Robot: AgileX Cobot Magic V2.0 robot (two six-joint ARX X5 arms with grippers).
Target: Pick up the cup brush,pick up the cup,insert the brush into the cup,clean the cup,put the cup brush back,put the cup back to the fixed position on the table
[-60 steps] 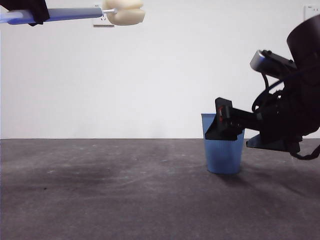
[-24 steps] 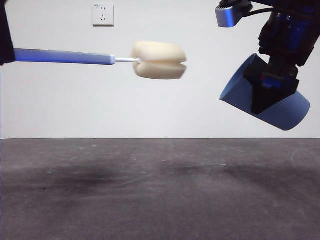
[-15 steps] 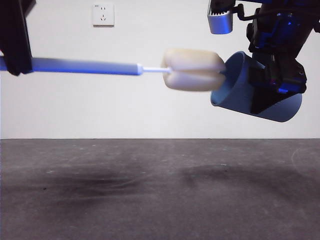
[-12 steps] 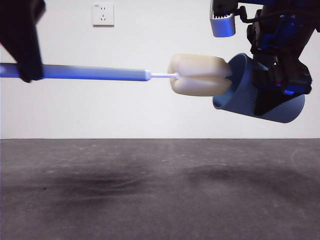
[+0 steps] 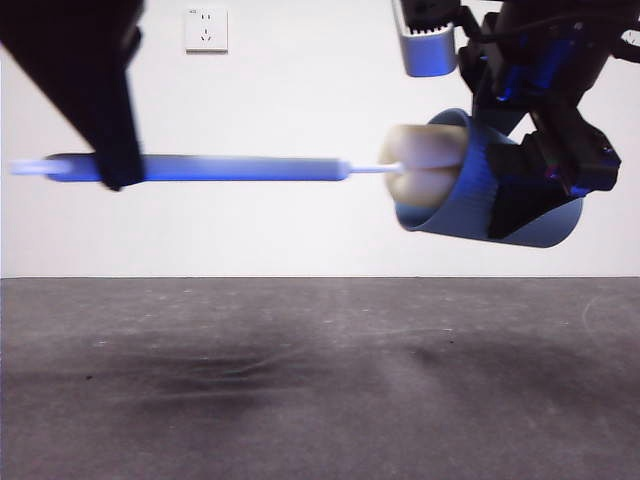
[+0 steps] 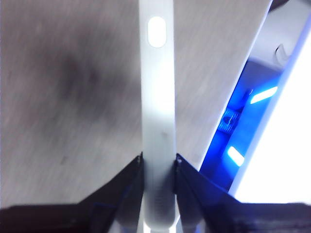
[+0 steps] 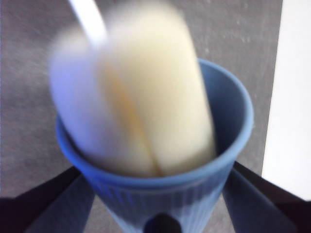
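Plain white wall (image 5: 300, 120) out back with a white power socket (image 5: 206, 29) up high, dark grey scuffed bench (image 5: 300, 380) below, soft shadows across it.

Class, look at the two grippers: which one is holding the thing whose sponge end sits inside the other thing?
The left gripper, shut on the cup brush by its handle. The right gripper grips the tilted cup, which holds the sponge head.

Both arms raised: left gripper (image 6: 158, 167) and right gripper (image 7: 160, 194) clamped.
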